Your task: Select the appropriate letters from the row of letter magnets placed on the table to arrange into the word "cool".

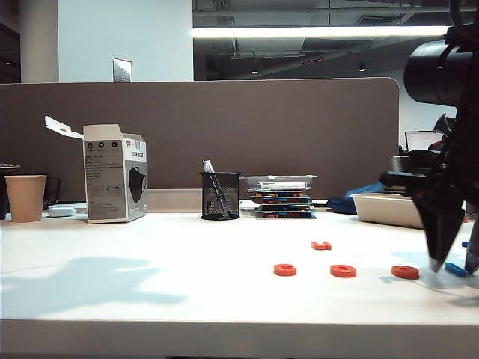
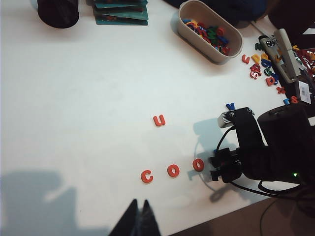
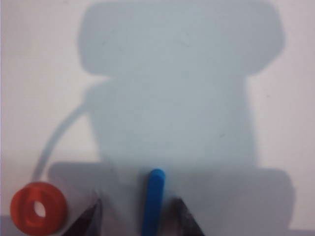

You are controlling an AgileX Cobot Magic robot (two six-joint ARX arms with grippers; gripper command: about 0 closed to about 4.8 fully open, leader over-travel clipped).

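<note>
A white counter [image 1: 150, 254] is stretching across the foreground, catching soft grey shadows. Behind it a brown partition panel [image 1: 224, 127] is running nearly the full width, its top corner rounding off at the right. A pale wall [image 1: 127, 37] is rising beyond the panel, carrying a small metal plate [image 1: 122, 69]. A long strip light [image 1: 314, 31] is glowing under a dark open ceiling [image 1: 299, 11] with exposed beams and pipes. Far right, what is possibly a monitor [image 1: 423, 140] is showing past the panel's edge, though it is too small to tell for sure.
</note>
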